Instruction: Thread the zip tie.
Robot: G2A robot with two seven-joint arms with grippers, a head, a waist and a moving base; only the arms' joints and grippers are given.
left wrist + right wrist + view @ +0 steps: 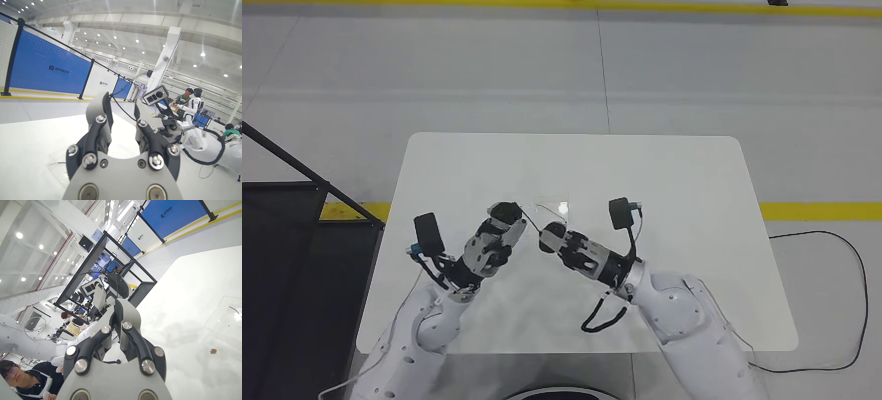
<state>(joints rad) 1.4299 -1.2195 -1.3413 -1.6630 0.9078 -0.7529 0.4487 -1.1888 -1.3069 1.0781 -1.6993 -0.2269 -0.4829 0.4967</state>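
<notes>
A thin black zip tie [122,108] is held above the white table [692,200] between my two grippers. My right gripper [115,313] is shut on one part of it, and the strap runs up from the pinched fingers toward the left gripper. My left gripper [122,106] is open. The zip tie touches the tip of one of its fingers [108,106] and crosses the gap to the other finger. In the top view the left gripper [509,214] and right gripper [550,237] face each other near the table's middle, with the zip tie [532,218] arcing between them.
A clear plastic tray [555,210] lies on the table just beyond the grippers, with a thin black strip [235,310] in it. A small brown speck [213,351] sits on the table. A black frame [282,160] stands off the table's left side.
</notes>
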